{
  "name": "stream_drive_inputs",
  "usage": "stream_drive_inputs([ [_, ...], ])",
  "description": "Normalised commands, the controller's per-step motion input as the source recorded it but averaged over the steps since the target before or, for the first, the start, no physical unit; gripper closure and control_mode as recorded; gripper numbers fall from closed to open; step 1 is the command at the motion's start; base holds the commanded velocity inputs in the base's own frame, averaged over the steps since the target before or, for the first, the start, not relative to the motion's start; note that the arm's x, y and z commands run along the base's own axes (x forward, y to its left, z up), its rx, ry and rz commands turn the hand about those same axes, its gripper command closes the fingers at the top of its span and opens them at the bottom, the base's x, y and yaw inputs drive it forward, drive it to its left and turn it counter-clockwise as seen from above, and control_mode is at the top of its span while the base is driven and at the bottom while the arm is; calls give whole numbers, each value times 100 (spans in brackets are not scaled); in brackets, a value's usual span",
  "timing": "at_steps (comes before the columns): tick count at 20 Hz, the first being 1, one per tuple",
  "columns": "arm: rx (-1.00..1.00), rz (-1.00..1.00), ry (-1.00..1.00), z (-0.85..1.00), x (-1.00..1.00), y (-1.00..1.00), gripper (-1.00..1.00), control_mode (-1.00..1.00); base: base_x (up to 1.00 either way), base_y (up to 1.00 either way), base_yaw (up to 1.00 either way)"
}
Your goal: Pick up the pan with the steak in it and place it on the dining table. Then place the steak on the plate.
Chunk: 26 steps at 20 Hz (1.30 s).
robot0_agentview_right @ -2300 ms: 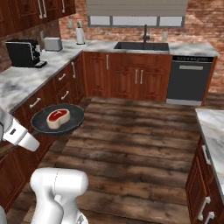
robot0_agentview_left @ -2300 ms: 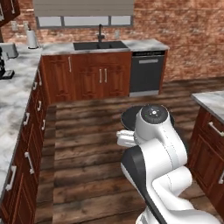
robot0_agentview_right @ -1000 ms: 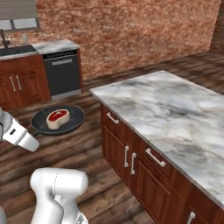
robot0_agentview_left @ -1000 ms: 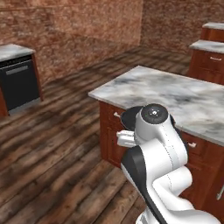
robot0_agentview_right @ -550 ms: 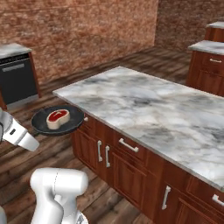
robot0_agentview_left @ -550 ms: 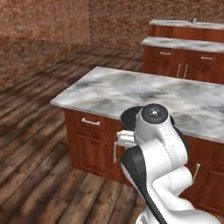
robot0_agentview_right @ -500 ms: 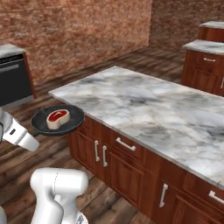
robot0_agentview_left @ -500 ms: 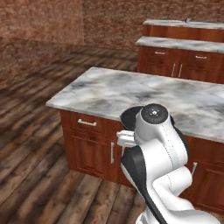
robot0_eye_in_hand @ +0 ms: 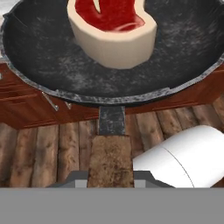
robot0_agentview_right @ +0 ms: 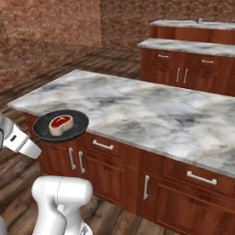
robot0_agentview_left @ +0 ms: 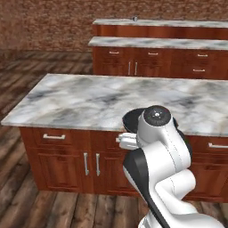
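Black frying pan (robot0_agentview_right: 60, 126) held level in the air at the near-left corner of a marble island surface (robot0_agentview_right: 137, 110), steak (robot0_agentview_right: 61, 124) sitting red side up in its middle. Brown wooden handle (robot0_eye_in_hand: 110, 159) clamped between the fingers (robot0_eye_in_hand: 76, 179) of the gripper (robot0_eye_in_hand: 110, 180), clenched on it. Reddish-brown drawers and cabinet doors (robot0_agentview_right: 110, 172) below the marble, plank floor (robot0_agentview_left: 53, 211) underneath.

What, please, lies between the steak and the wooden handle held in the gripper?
In the hand view, bare black pan floor, its rim, then a short dark metal neck joining the wooden handle; the steak sits apart.
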Motion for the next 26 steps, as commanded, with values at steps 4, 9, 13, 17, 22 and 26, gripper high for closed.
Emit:
stream_drive_inputs([
  [4,0,0,0,0,0,0,100,100,-20,0,-43],
  [9,0,0,0,0,0,0,100,100,-2,0,-7],
  [13,0,0,0,0,0,0,100,100,2,2,0],
  [17,0,0,0,0,0,0,100,100,10,67,-8],
  [22,0,0,0,0,0,0,100,100,18,99,-11],
  [26,0,0,0,0,0,0,100,100,25,100,-10],
])
